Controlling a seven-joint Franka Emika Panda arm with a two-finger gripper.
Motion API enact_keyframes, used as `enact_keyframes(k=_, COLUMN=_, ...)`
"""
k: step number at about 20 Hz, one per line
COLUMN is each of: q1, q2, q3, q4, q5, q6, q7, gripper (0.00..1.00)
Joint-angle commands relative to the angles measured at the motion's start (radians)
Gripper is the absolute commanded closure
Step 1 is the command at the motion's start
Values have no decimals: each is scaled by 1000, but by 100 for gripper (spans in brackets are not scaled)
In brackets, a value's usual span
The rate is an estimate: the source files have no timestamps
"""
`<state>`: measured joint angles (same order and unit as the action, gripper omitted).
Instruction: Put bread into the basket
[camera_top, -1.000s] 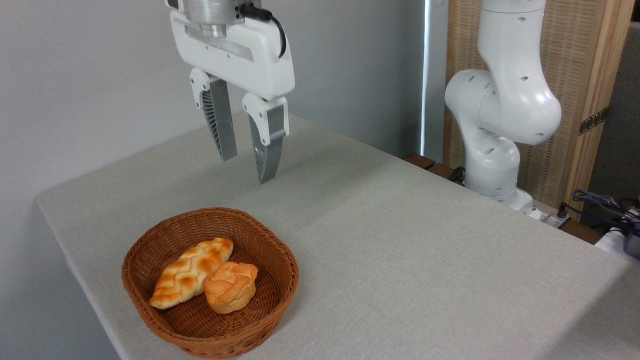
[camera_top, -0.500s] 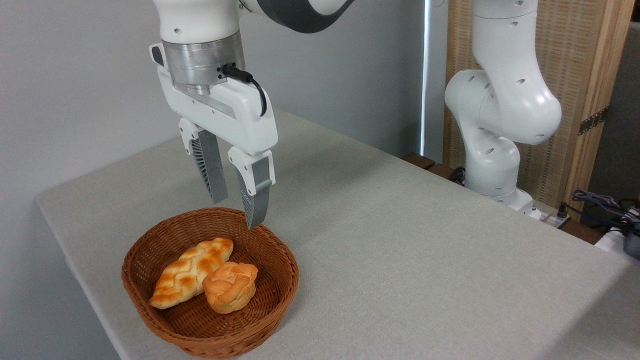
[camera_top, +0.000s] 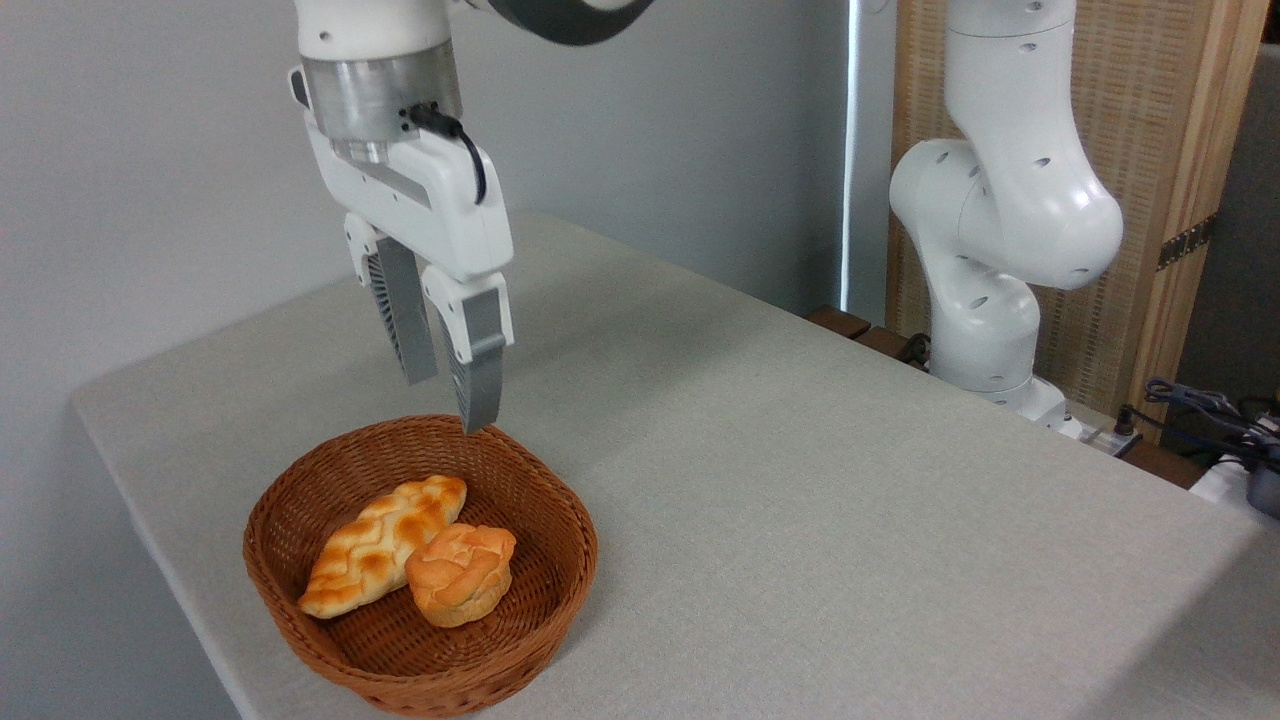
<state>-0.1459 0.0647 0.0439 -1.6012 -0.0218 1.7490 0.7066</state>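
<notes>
From my remote station I saw the gripper hanging above the far rim of the basket, fingers wide apart and holding nothing. The bread lay inside the basket, touching the braided loaf, on the grey table.

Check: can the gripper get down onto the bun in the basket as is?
Probably yes. The gripper hangs open and empty above the basket back rim; the bun lies uncovered, though touching the braided loaf.
</notes>
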Motion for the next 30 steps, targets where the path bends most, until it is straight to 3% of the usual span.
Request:
enact_keyframes(k=1, q1=3, q2=-75, q3=4, q4=-26, q5=19, q6=-38, q7=57, gripper=0)
enact_keyframes(k=3, q1=28, q2=-103, q3=11, q4=-31, q5=17, q6=-74, q7=71, gripper=0)
enact_keyframes(k=8, q1=29, q2=-109, q3=-35, q4=-31, q5=29, q6=-112, q7=64, gripper=0)
enact_keyframes(k=13, q1=29, q2=-125, q3=-38, q4=-29, q5=28, q6=-169, q7=53, gripper=0)
enact_keyframes(k=30, q1=20, q2=-114, q3=-27, q4=-25, q5=20, q6=-187, q7=65, gripper=0)
